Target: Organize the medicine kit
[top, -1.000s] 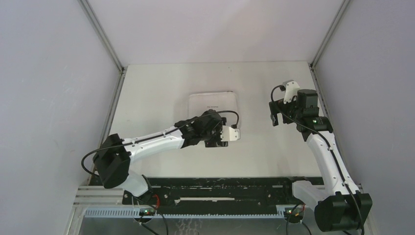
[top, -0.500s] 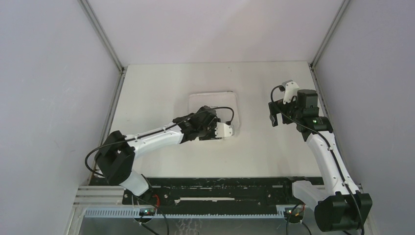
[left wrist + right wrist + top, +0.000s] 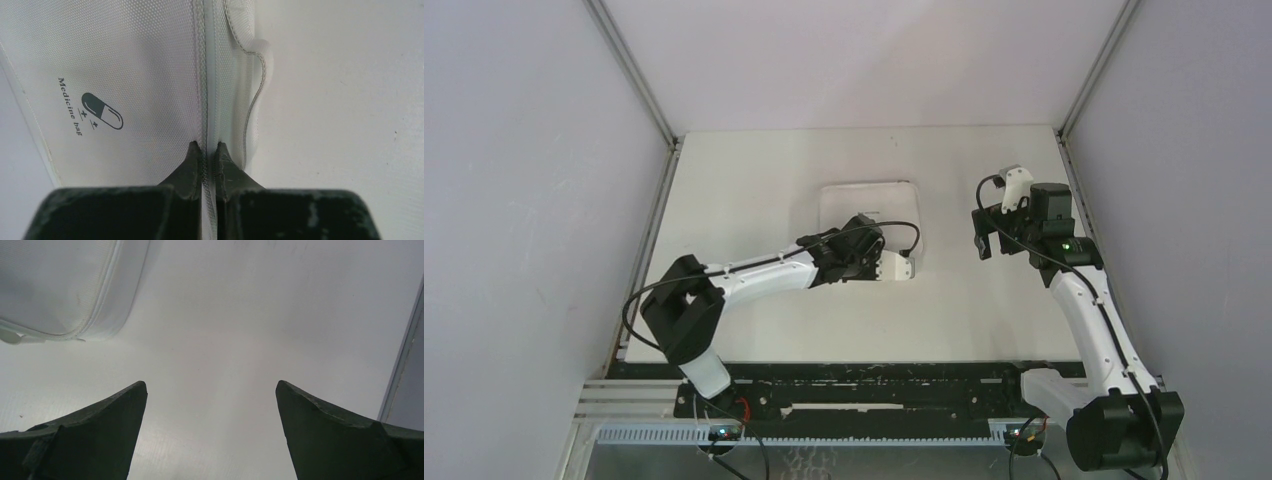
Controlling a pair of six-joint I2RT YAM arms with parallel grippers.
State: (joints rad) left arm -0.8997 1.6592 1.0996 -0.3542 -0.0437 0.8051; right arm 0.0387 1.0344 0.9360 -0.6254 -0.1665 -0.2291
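Observation:
The medicine kit (image 3: 869, 200) is a white square soft case lying closed in the middle of the table. In the left wrist view its lid (image 3: 125, 60) shows a pill logo and the words "Medicine bag". My left gripper (image 3: 886, 250) is at the kit's near edge. Its jaws (image 3: 206, 146) are shut on the kit's zip seam, with the lid to their left and the side wall to their right. My right gripper (image 3: 987, 240) hangs to the right of the kit, open (image 3: 211, 385) over bare table. One kit corner (image 3: 55, 285) shows at the upper left of its view.
Grey walls close in the table on three sides. A metal upright (image 3: 400, 385) stands close to the right of my right gripper. A black rail (image 3: 874, 385) runs along the near edge between the arm bases.
My left gripper moved in toward the kit's near edge and closed on the zip seam. The kit shifted slightly away and to the right. The right arm stayed still.

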